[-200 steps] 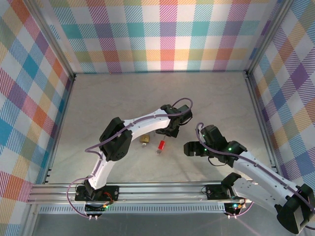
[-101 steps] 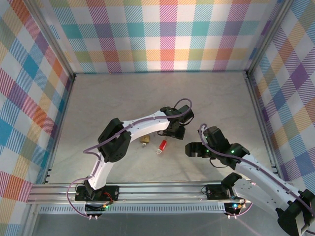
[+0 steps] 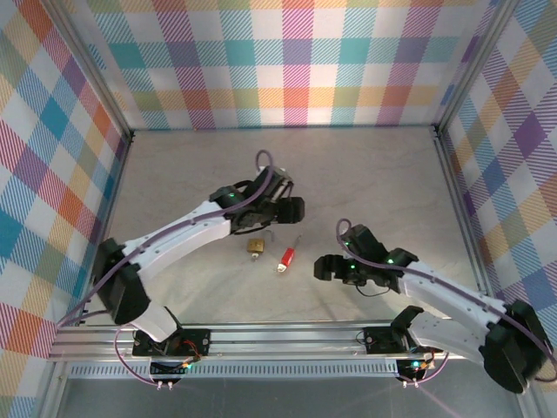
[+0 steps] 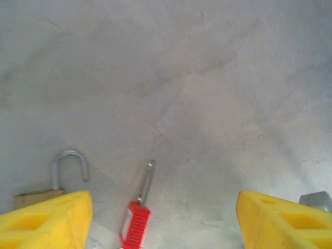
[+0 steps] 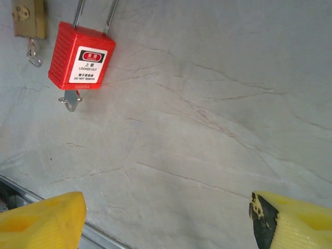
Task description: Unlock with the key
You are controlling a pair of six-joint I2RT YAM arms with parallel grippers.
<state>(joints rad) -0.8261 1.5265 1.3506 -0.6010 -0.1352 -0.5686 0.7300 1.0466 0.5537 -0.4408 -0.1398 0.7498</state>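
Near the red padlock (image 5: 80, 56), the left tool (image 4: 163, 201) and right tool (image 5: 167, 203) stand wide open and empty, so grabbing its tiny key (image 5: 70, 100) may only shove it.

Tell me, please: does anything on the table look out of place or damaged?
Nothing looks damaged or spilled. One thing stands out: the brass padlock appears to have its shackle standing open on one side, while the red padlock beside it lies on its narrow side with a key in its base.
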